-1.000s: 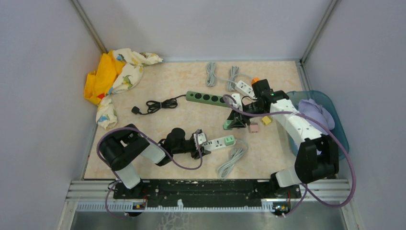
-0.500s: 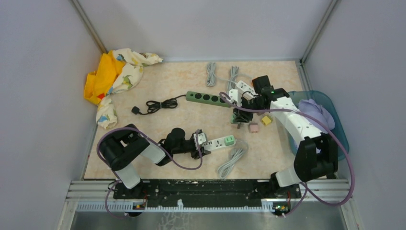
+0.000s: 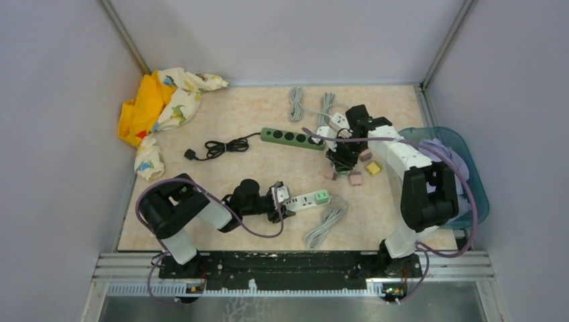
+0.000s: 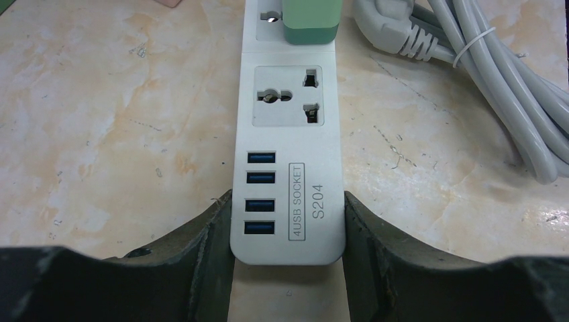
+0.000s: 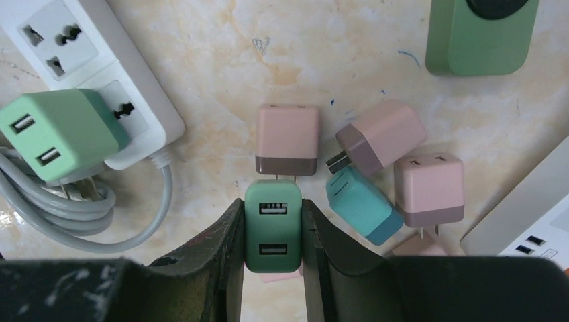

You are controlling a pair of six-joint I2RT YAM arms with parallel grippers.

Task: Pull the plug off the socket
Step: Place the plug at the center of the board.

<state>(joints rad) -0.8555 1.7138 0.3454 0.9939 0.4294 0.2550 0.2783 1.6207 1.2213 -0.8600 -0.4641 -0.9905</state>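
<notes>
Right wrist view: right end effector [image 5: 271,209] grips a green plug [image 5: 272,225]; left wrist view: left end effector [image 4: 287,204] clamps the white socket strip [image 4: 288,154]

Tight around right pincer [image 5: 272,211] and its green plug [image 5: 272,235]: pink adapter [image 5: 288,139] just ahead, teal adapter [image 5: 359,204] close beside. White strip [image 4: 288,168]: bare bench [image 4: 114,121] one side, grey cable [image 4: 496,87] crowding the other.

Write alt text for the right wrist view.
The right tool is shut on a dark green USB plug, next to loose pink plugs and a teal plug on the marbled table. A white power strip with a light green plug lies upper left.
</notes>
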